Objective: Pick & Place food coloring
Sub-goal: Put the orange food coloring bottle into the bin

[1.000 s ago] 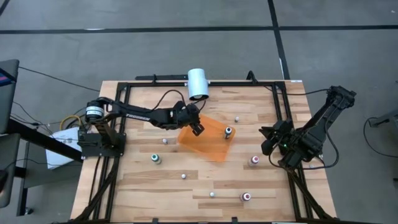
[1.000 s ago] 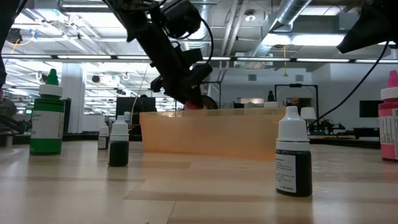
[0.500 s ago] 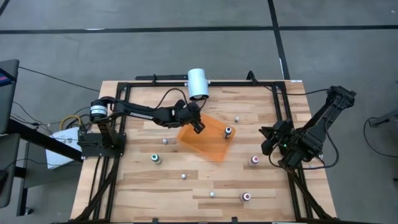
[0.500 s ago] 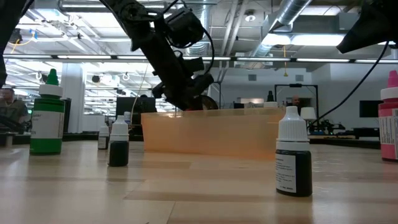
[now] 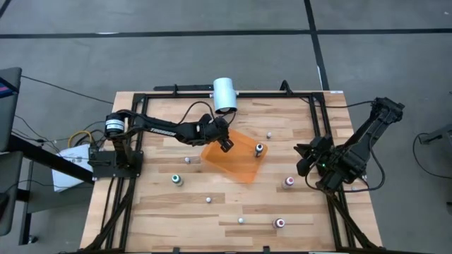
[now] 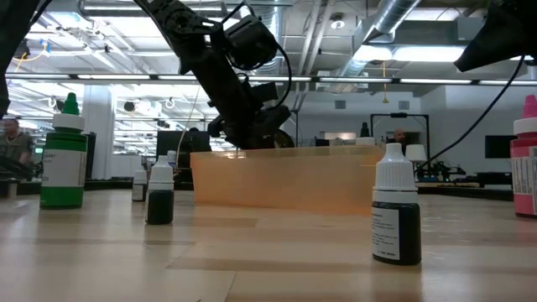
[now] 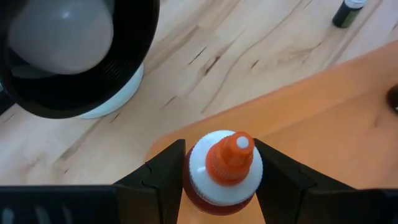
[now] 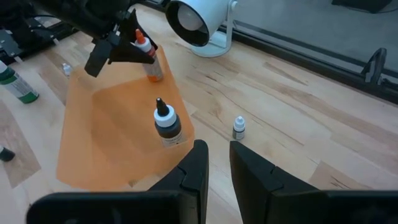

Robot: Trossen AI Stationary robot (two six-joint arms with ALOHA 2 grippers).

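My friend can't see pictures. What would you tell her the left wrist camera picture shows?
The left end effector grips a small bottle with an orange-red top between its two dark fingers, over the edge of an orange tray. Behind it are the pale wooden table, a round white lamp-like object with a black rim, and a small dark bottle at the far corner.

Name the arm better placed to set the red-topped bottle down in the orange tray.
Left. Its tool is shut on the red-topped bottle over the orange tray; the right tool sits apart, holding nothing.
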